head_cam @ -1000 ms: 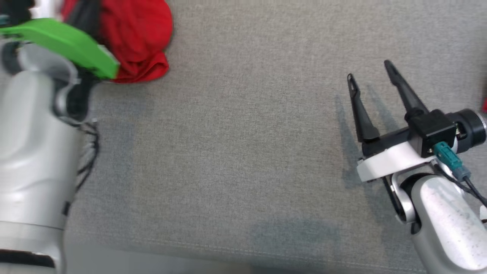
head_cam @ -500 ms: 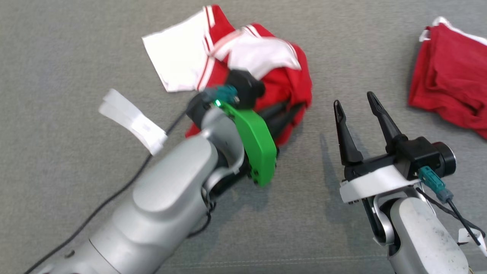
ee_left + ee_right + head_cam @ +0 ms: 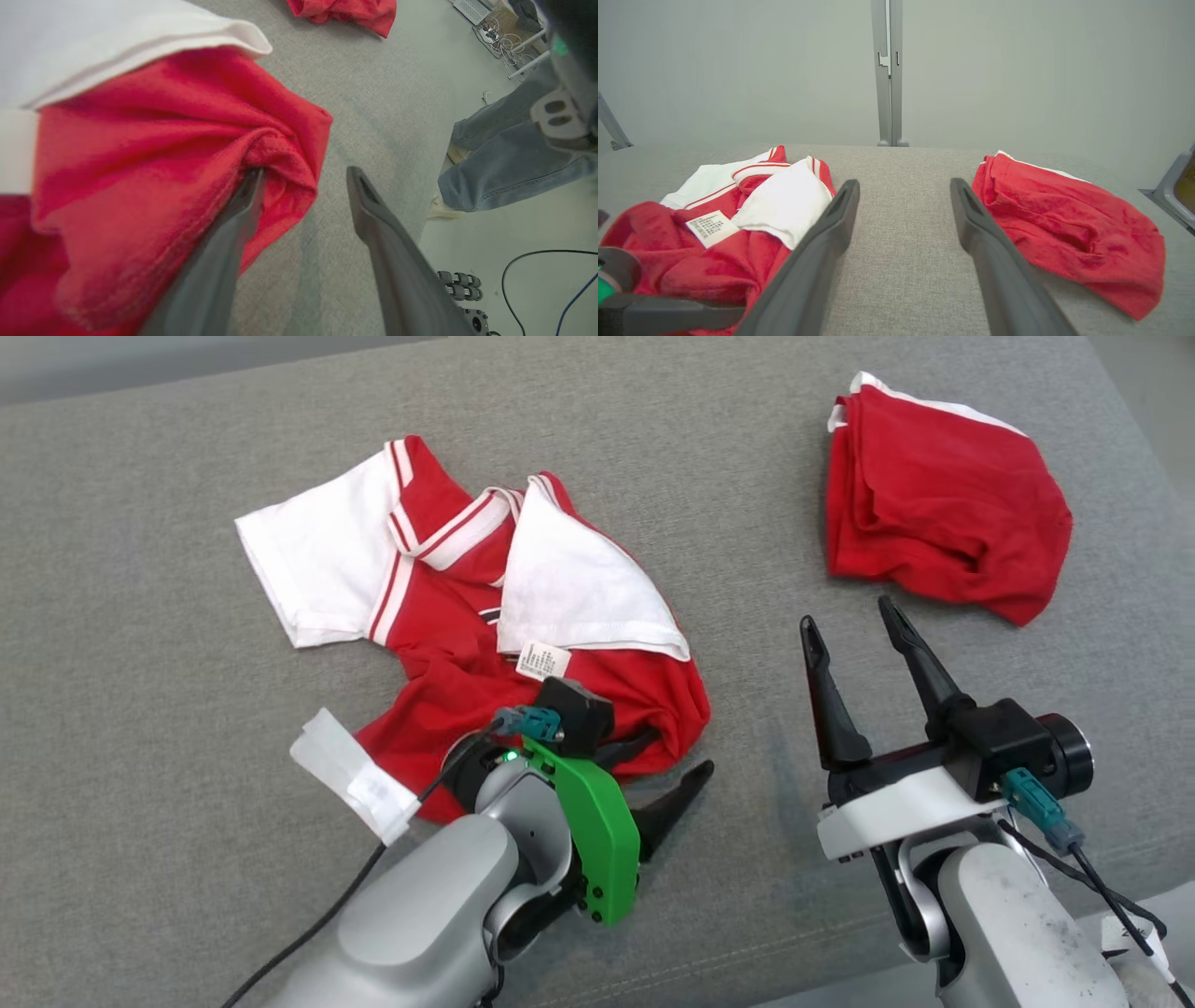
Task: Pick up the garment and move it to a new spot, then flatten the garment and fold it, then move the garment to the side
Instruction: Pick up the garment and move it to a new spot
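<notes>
The garment (image 3: 439, 681), a red shirt with white sleeves and a white label, lies crumpled on the grey cushion (image 3: 653, 448). My left gripper (image 3: 681, 753) is at its near right corner and is open. One of its fingers (image 3: 243, 205) is tucked into a red fold (image 3: 140, 163); the other stands over bare fabric. My right gripper (image 3: 846, 612) hovers open to the right of the garment with nothing between its fingers. In the right wrist view this gripper (image 3: 904, 183) points at the gap beside the garment (image 3: 714, 261).
A second red cloth (image 3: 943, 523) lies bunched at the far right of the cushion, also seen as a red cloth (image 3: 1064, 224) in the right wrist view. A person's legs in jeans (image 3: 504, 158) stand beyond the cushion's edge, near cables on the floor.
The head camera has swung, so the whole picture shifted. My left gripper has opened and let go of the garment, which now rests spread on the cushion. The right gripper stays open.
</notes>
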`<state>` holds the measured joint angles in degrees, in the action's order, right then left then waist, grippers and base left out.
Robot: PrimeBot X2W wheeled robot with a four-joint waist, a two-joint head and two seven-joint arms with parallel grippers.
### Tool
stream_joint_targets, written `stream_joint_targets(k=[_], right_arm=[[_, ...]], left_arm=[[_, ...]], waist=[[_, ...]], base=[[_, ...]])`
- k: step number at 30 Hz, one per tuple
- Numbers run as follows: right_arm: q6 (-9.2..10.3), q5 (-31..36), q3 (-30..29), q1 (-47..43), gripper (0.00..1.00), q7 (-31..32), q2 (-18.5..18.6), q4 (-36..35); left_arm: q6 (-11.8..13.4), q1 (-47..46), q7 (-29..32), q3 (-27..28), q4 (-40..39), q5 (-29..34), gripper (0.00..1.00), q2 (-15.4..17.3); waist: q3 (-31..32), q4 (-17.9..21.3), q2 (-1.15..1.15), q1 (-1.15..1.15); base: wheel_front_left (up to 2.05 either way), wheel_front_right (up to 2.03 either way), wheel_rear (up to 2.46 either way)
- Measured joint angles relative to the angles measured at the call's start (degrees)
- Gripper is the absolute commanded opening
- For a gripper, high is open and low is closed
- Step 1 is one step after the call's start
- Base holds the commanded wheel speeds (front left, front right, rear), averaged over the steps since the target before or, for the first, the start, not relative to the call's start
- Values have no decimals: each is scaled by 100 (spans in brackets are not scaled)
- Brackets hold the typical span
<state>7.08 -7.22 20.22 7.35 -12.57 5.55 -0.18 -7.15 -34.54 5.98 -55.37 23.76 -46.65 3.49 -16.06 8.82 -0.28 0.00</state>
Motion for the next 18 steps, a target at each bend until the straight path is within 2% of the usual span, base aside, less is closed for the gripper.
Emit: stream_joint_targets(k=[2,7,13,18], right_arm=[[-11,18,-1,20,100,-1,36,8],[-209,137,260,268,100,-3,56,105],[-434,386,474,765,100,199,204,504],[-716,476,645,1159,100,588,364,1010]], left_arm=[[0,148,-35,-22,69,-70,100,-41],[2,240,-232,69,165,-168,100,-52],[18,507,-413,153,167,-258,100,-48],[41,985,-521,170,159,-427,100,-44]], waist=[[29,108,0,0],[120,112,0,0],[203,-180,0,0],[283,-506,0,0]], base=[[0,0,0],[0,0,0],[0,0,0],[0,0,0]])
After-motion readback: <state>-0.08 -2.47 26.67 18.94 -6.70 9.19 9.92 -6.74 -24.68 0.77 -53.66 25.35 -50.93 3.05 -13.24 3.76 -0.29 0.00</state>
